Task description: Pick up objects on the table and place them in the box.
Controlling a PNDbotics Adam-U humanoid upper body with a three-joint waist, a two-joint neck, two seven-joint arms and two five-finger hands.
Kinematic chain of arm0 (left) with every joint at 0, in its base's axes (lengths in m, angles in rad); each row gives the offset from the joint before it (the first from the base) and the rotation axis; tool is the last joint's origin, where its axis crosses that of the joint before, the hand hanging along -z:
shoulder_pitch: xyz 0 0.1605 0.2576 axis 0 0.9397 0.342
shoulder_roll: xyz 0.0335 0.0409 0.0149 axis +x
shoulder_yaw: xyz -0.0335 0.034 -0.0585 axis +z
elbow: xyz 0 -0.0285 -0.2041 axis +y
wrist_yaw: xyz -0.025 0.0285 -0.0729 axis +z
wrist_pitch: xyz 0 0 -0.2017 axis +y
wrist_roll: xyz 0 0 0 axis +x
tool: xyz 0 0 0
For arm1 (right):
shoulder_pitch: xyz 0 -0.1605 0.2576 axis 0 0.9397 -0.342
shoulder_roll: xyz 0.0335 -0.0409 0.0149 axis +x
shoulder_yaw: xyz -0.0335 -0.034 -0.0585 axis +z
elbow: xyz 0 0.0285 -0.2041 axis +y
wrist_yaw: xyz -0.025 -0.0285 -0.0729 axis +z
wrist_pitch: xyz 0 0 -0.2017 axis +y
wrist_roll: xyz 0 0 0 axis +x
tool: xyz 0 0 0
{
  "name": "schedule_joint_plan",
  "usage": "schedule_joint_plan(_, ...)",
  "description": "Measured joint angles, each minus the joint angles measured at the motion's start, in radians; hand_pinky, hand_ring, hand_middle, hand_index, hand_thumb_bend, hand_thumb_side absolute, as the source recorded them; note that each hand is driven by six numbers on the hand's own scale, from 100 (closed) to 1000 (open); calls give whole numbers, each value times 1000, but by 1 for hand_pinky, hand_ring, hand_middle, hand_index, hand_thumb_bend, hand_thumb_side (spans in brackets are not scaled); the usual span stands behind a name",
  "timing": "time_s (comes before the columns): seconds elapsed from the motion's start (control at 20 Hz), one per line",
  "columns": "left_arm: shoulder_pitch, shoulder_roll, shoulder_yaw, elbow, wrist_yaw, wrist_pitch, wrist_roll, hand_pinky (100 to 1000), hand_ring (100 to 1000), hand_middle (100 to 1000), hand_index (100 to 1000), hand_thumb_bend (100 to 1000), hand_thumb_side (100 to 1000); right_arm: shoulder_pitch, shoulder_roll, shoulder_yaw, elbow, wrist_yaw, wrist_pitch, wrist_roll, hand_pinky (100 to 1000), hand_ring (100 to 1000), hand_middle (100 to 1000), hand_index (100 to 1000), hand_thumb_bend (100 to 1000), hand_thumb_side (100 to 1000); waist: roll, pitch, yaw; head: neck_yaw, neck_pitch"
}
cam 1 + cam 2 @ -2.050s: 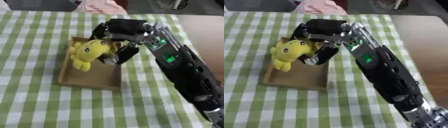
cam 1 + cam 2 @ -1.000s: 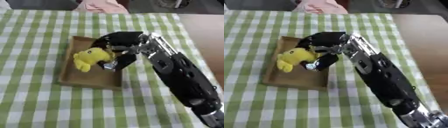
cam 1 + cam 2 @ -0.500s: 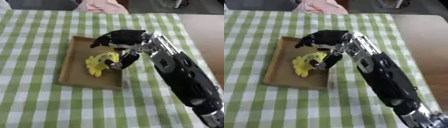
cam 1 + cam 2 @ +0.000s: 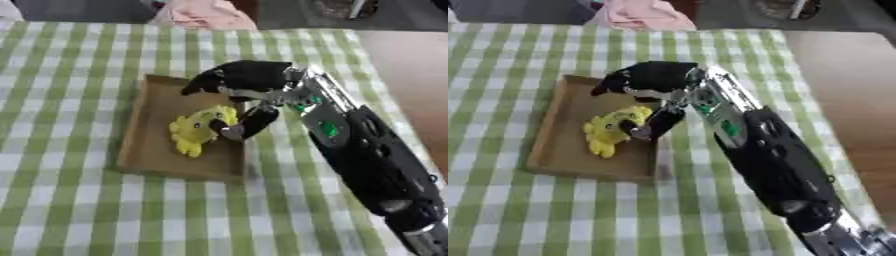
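Surface (image 4: 61, 210) covered by a green-and-white checked cloth, running to the far edge; bare brown top showed along the right side beyond the cloth.

Right arm (image 4: 367, 160) entered from the near right corner and reached diagonally toward the far left. Black housing with silver joints, a small green light on the forearm.

Box (image 4: 153, 150) was a shallow brown cardboard tray, lying flat on the cloth left of centre, slightly askew, open side up.

Right hand (image 4: 241, 82) hung over the far right part of the box. Fingers arched out to the left above the tray, apart from one another and not curled round anything; thumb (image 4: 254, 122) pointed down toward the near side, its tip at the right edge of the toy. Whether the thumb tip actually touched the toy could not be made out. Nothing was pinched between thumb and fingers.

Yellow plush toy (image 4: 610, 129) lay inside the box, on its floor, in the right half near the right wall, below the arched fingers. Details of its shape were blurred; a soft yellow body with stubby limbs was all that could be told.

Pink cloth item (image 4: 640, 15) sat at the far edge, beyond the checked cloth, well apart from the box.

Left hand did not show in either view.
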Motion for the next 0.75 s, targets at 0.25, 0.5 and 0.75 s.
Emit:
schedule_joint_plan(0.25,0,-3,0,0,0,0,0,392,621,637,623,100,763,-8,-19,-15,-44,-23,18,-46,864,845,847,987,100,228,0,0,-3,3,0)
schedule_joint_plan(0.5,0,-3,0,-1,0,0,0,396,622,637,624,100,760,-26,-86,-53,-167,-92,39,-122,843,782,824,961,100,198,0,-12,-11,12,0)
schedule_joint_plan(0.75,2,-3,-1,-6,-1,1,1,397,623,637,624,100,759,7,-154,-125,-300,-175,110,-205,832,759,816,939,100,241,-1,-23,-20,30,0)
